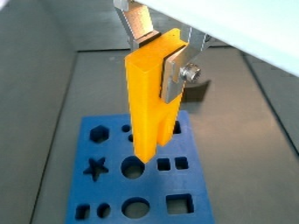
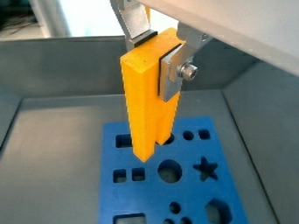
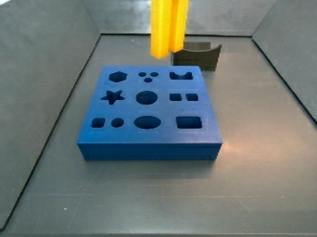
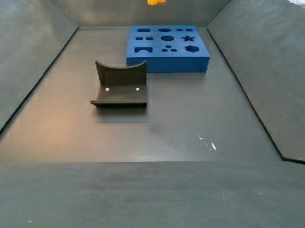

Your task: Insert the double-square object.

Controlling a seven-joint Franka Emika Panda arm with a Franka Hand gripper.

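Grey walled desk with blue block (image 3: 148,116) toward its far end; gripper (image 1: 163,54) hangs above it, jaws clamped on double-square object (image 1: 153,101); long axis vertical, lower end hovering clear over the block's holes, twin-square slot (image 3: 183,96) nearby.

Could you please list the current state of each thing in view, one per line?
Hand: shut on the yellow bar, raised above the blue block.
Yellow bar: held upright, clear of the block, not yet inserted.
Blue block: flat on the floor, all holes empty.
Grey block: on the floor, apart from the blue block.
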